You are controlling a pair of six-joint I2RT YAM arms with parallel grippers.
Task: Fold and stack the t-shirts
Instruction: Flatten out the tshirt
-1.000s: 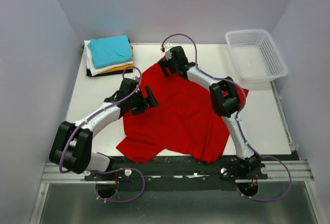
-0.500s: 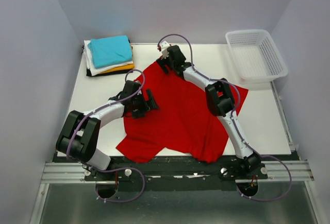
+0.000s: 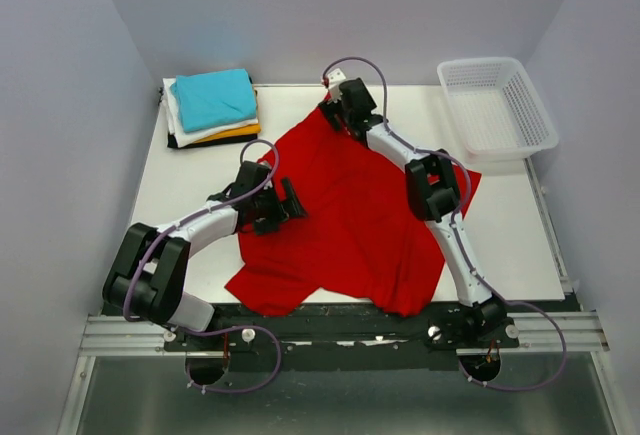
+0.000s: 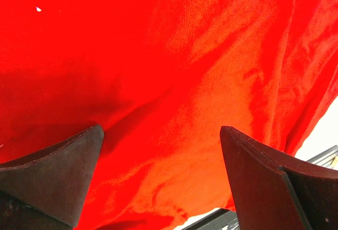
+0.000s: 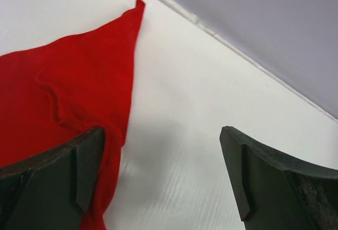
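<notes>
Red t-shirt (image 3: 350, 225): lies unfolded and rumpled across the middle of the tabletop (image 3: 180, 195), one pointed corner toward the back wall, near hem at the front edge. Runs longest from that far corner down to the near hem, slightly slanted.

Folded stack (image 3: 212, 105), teal on top: sits at the far left corner, apart from the red cloth.

Right fingers (image 5: 264, 177): spread apart, clamped on nothing. Hover at the shirt's far corner. From the right wrist view, one over the cloth's edge, the other over bare tabletop. Corner tip ahead, off toward the cloth-side one. Straddle the edge, not the tip.

Left fingers (image 4: 53, 177): apart too, nothing pinched. Hang low over the shirt's left-middle, red cloth filling the whole gap and beyond. Contact with the cloth: cannot tell.

Judgement: far corner clearly the right pair's to take, left flank the left pair's. Corner pinch probably calls for a small shift forward toward the tip before closing.

White basket (image 3: 452, 115): far right, no part in this.
</notes>
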